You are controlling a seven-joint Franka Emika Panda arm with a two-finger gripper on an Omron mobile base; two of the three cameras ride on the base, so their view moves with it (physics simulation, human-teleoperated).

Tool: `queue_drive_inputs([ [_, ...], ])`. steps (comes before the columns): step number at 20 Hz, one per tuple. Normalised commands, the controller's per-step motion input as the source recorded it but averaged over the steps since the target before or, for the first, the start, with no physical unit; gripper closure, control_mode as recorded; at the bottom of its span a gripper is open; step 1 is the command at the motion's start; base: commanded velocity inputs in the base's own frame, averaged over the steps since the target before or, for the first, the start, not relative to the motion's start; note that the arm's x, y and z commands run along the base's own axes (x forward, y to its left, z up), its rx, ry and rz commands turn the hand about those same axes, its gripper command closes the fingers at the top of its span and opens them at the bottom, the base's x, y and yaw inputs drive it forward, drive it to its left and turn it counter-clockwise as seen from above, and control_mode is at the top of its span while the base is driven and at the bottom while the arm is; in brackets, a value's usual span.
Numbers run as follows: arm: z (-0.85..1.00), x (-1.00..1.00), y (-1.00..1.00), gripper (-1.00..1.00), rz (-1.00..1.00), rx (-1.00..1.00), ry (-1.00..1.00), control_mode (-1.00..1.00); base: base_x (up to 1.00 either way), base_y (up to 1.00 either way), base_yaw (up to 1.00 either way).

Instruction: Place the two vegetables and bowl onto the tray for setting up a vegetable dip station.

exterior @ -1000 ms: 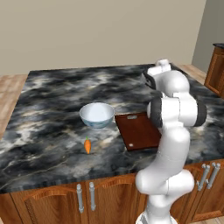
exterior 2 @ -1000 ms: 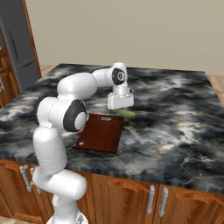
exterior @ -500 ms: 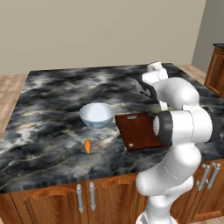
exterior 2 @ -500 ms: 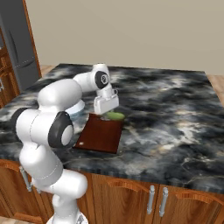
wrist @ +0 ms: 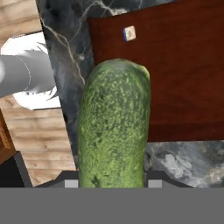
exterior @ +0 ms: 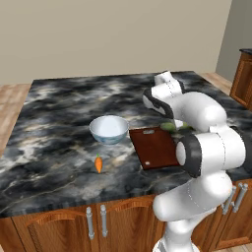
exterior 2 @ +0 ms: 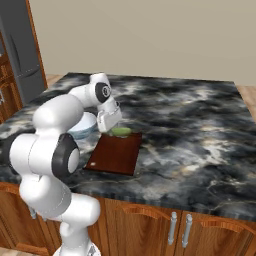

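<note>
One vegetable is in the claw: the gripper (exterior 2: 113,129) is clamped on the green cucumber (wrist: 114,127), held above the far edge of the tray (exterior 2: 116,156). Hand view has the cucumber running up between the fingertips, its far end over the tray's edge near the pale dot (wrist: 129,33), its near part over the marble counter (exterior: 59,103). So only part of it hangs above the board.

Risks: if released here it may land half on the raised rim and roll off onto the counter, since it's round and sits crosswise to the edge. Dropped from height, it could bounce out. Needs to go further in over the wood and lower first, in my judgement.

Carrot (exterior: 98,163) lies on the counter in front of the bowl (exterior: 109,129), apart from both bowl and tray. Bowl sits just beside the tray's left side, not on it. Both not yet placed.

View differences: left base view gives carrot and bowl clearly, but the arm covers only part of the cucumber, with green on both sides of the finger at the tray's far corner. Right base view shows cucumber under the hand over the tray edge; bowl is mostly behind the arm. Hand view shows the pale dot and the overhang.
</note>
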Motion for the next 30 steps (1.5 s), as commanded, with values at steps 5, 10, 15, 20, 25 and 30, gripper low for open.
queue_drive_inputs([
  [5, 0.03, 0.00, 0.20, 1.00, 0.15, 0.06, 0.00, -1.00, 0.00, 0.00, 0.00],
  [10, 0.02, 0.01, 0.17, 1.00, 0.13, 0.09, 0.00, -1.00, 0.00, 0.00, 0.00],
  [15, 0.00, 0.32, 0.14, 1.00, 0.07, 0.06, 0.00, -1.00, 0.00, 0.00, 0.00],
  [20, -0.04, 0.43, 0.02, 1.00, 0.05, 0.06, -0.01, -1.00, 0.00, 0.00, 0.00],
  [25, -0.21, 0.51, 0.00, 1.00, 0.02, 0.01, -0.02, -1.00, 0.00, 0.00, 0.00],
  [30, -0.41, 0.43, 0.00, 1.00, 0.03, 0.00, -0.04, -1.00, 0.00, 0.00, 0.00],
])
